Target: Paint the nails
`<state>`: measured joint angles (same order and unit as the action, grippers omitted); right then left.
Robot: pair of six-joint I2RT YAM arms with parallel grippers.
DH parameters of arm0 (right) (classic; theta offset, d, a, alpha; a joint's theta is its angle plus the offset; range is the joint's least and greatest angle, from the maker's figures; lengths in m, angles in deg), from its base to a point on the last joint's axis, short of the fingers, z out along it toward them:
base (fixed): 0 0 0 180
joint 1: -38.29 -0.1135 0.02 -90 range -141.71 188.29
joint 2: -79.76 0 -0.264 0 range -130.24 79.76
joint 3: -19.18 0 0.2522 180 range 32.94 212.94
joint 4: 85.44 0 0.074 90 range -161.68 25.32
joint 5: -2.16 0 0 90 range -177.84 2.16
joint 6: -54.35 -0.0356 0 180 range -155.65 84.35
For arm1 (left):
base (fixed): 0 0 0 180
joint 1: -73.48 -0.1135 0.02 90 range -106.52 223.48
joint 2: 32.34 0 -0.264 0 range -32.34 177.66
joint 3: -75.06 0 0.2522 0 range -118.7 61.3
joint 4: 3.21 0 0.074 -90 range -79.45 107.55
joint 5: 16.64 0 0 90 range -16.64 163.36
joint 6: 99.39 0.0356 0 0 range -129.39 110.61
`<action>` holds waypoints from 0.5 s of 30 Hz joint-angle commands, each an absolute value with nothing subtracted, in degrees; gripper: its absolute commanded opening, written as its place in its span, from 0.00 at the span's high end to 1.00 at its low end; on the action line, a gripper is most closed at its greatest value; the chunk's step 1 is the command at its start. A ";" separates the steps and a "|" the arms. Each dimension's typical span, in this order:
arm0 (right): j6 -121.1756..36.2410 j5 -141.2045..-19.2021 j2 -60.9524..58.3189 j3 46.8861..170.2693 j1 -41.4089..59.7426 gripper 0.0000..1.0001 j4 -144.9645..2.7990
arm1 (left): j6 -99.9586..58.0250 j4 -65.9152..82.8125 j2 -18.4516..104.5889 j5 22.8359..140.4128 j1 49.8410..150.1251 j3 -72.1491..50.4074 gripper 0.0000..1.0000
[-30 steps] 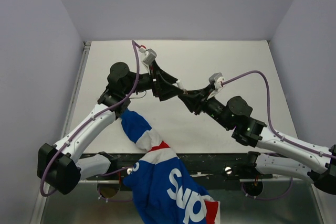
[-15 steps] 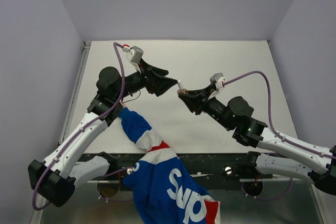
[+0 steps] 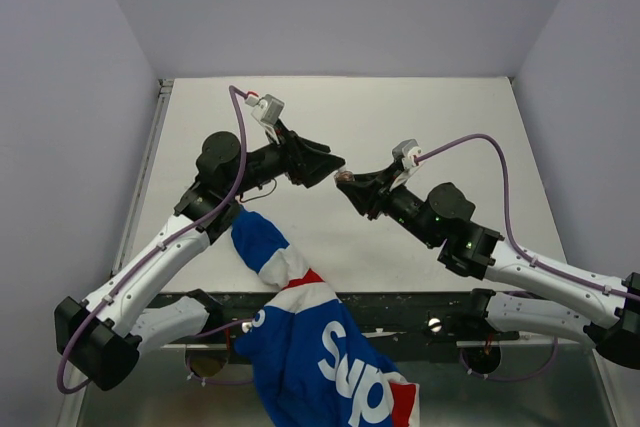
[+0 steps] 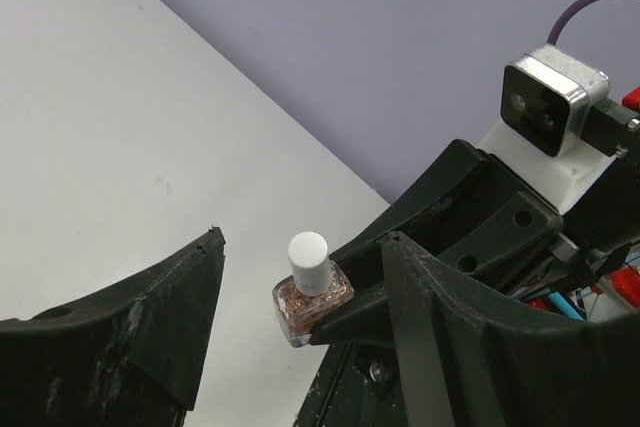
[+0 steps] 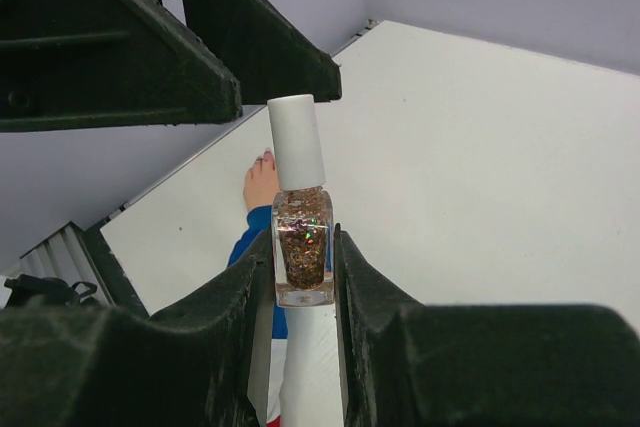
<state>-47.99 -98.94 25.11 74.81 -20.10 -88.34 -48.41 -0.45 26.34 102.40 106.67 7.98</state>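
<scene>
Since half a second ago the left gripper [image 3: 330, 169] is coming closer to the right gripper [image 3: 345, 180] again, and the gap between them is getting smaller; one second ago the two were overlapping.

Nearest to the bases, one sleeve [image 3: 300, 327] in blue, white and red is coming over the near edge of the table [image 3: 450, 127] and going under the left arm [image 3: 170, 247], so the top view is not showing the hand. The right wrist view is showing one bare hand [image 5: 260, 185] lying on the table past the sleeve. Of the nails [image 5: 267, 156] I am seeing only one, pinkish-red; the others I cannot tell. The nails are lying on the table apart from both grippers, and no finger is touching them.

Farther out, the right gripper is clamping one polish bottle [image 5: 302, 252] by its glass body, one finger on each side. The bottle's one white cap [image 5: 297, 142] is pointing away from the wrist. The left gripper is still open but closing, and holding nothing. The cap is sitting just in front of its two spread fingers [image 4: 150, 327] and is not touching them.
</scene>
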 commanded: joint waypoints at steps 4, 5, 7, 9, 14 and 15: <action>-47.60 -97.78 25.01 75.83 -20.07 0.99 -88.47 | -45.87 3.42 27.60 97.54 109.69 5.93 0.30; -47.61 -97.69 25.18 75.75 -20.15 0.99 -88.47 | -45.43 3.87 27.60 97.01 109.96 5.75 0.30; -47.61 -97.43 25.01 75.75 -20.15 0.99 -88.47 | -45.16 4.05 27.69 96.48 110.31 5.58 0.35; -47.69 -97.25 24.92 75.75 -20.07 0.99 -88.47 | -45.25 3.70 27.78 96.57 110.48 5.66 0.41; -47.70 -97.25 25.01 75.75 -20.15 0.99 -88.03 | -45.60 3.43 28.22 96.92 110.92 5.66 0.48; -47.78 -97.34 25.10 75.75 -20.15 0.99 -88.03 | -45.60 3.35 28.22 96.92 111.10 5.84 0.49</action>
<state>-48.01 -98.19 25.07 74.81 -20.10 -88.32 -46.21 3.24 27.89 98.23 110.37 7.41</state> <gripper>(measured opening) 0.329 0.535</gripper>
